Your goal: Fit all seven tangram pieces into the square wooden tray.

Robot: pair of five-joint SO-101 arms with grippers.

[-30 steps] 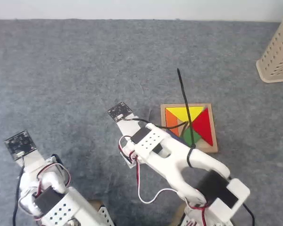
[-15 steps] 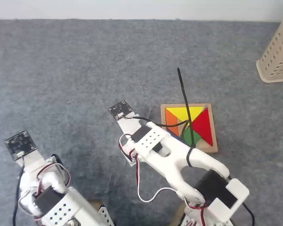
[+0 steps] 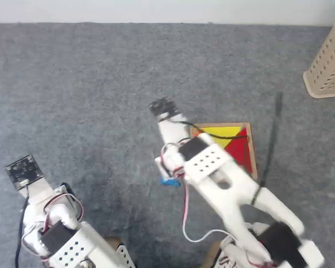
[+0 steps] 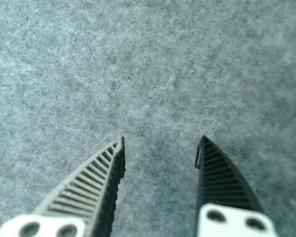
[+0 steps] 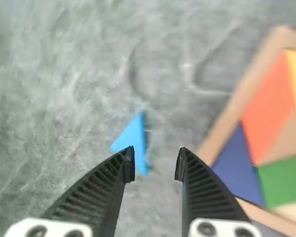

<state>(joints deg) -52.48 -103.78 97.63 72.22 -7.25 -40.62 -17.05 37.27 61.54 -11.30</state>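
The square wooden tray (image 3: 251,159) lies right of centre, half covered by my right arm (image 3: 212,167). Yellow (image 3: 220,133) and red (image 3: 241,146) pieces lie in it. In the right wrist view the tray (image 5: 246,89) also holds orange (image 5: 269,106), dark blue (image 5: 234,165) and green (image 5: 283,180) pieces, with a bare wooden gap (image 5: 286,143) among them. A light blue triangle (image 5: 133,140) lies on the carpet beside the tray, and peeks out at the arm's edge (image 3: 169,181). My right gripper (image 5: 155,150) is open, its fingertips at the triangle's near corner. My left gripper (image 4: 160,148) is open over bare carpet.
A beige perforated basket (image 3: 329,61) stands at the far right edge. A black cable (image 3: 273,134) rises past the tray's right side. My left arm (image 3: 50,229) sits at the near left corner. Grey carpet (image 3: 100,84) stretches across the far and left parts.
My right arm has swung to the right and farther out, now covering the tray's left side; the light blue triangle has come into sight at its edge. The left arm has kept still.
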